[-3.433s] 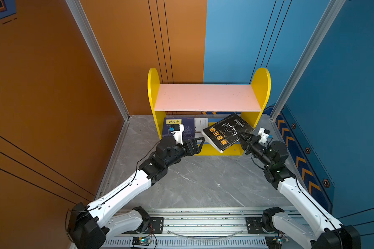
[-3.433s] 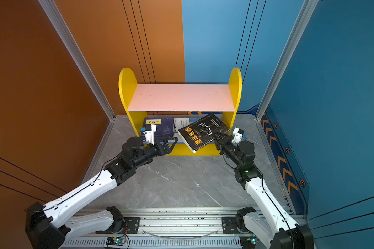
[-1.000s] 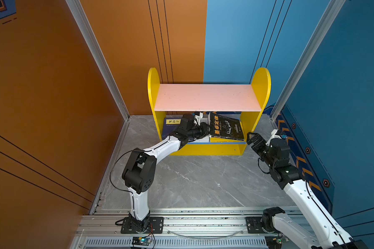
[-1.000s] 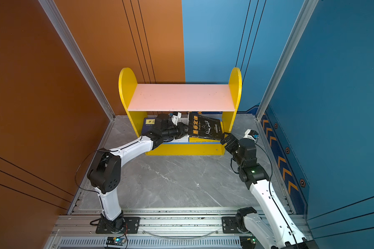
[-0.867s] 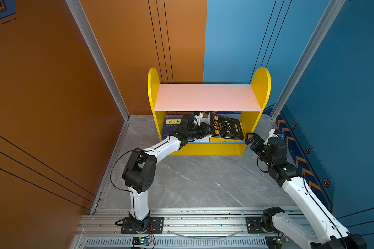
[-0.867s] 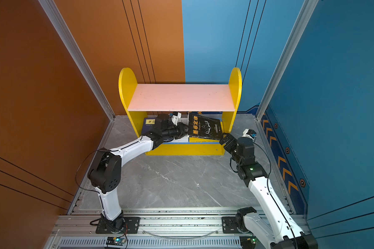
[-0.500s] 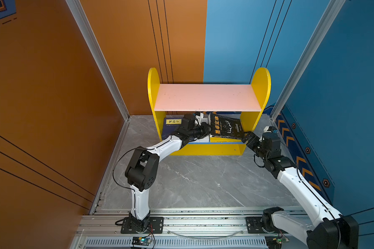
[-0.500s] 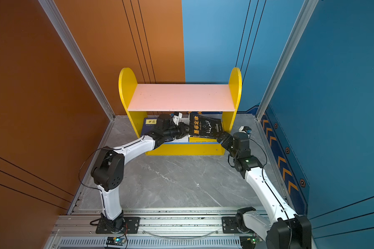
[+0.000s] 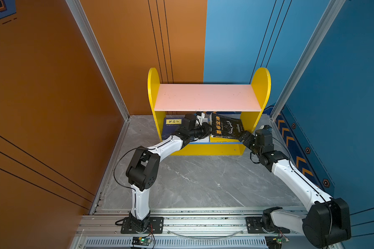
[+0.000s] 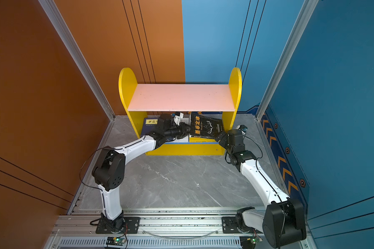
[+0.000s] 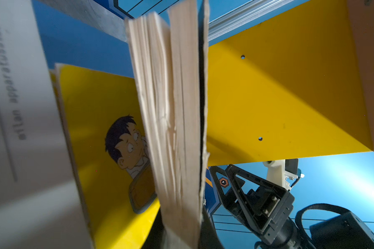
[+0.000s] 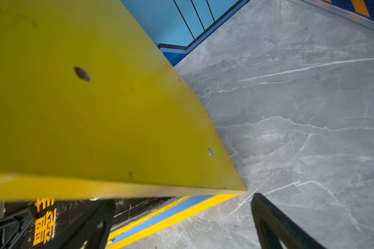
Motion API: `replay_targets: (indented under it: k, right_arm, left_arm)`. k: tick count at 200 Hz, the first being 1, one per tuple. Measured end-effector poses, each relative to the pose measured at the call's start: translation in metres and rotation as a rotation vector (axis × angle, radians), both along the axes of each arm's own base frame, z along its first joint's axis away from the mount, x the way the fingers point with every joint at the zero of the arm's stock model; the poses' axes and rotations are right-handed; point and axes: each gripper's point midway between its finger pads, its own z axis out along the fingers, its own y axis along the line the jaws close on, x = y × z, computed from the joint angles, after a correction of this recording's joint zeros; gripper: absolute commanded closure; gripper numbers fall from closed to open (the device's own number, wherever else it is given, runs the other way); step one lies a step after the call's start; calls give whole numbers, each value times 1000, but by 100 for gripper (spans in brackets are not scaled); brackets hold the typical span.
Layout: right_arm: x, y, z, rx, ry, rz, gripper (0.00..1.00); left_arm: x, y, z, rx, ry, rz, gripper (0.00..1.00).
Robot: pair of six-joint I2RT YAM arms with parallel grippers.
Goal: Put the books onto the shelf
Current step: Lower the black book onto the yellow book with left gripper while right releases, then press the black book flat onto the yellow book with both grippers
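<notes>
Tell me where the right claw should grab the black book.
Probably by its free lower right corner, coming from the front right. The black book leans cover-up in the lower tier, the left claw pinches its left edge, and that corner juts toward the open right claw.

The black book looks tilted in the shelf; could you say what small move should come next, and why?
Probably ease the open right tool against the free end of the black book and push it deeper: it leans, held only by the left tool.
</notes>
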Motion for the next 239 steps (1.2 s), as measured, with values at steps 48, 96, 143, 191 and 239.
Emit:
replay_targets:
  k: [48,96,143,191,239]
  right_arm:
    - [9,-1,-9,-14,28,-12,0]
    - [17,2,-23,-23,55,-10,1]
    - [21,3,-27,-90,50,-19,2]
    - [23,-2,-30,-143,49,-58,3]
    - [23,-5,-30,-156,48,-70,4]
  left_arm:
    - [-2,-3,-1,-3,0,-12,82]
    - [-2,-3,-1,-3,0,-11,77]
    - [-2,-3,-2,-7,13,-5,63]
    - [-3,-2,-11,33,31,11,42]
    - [-3,11,-8,104,15,58,30]
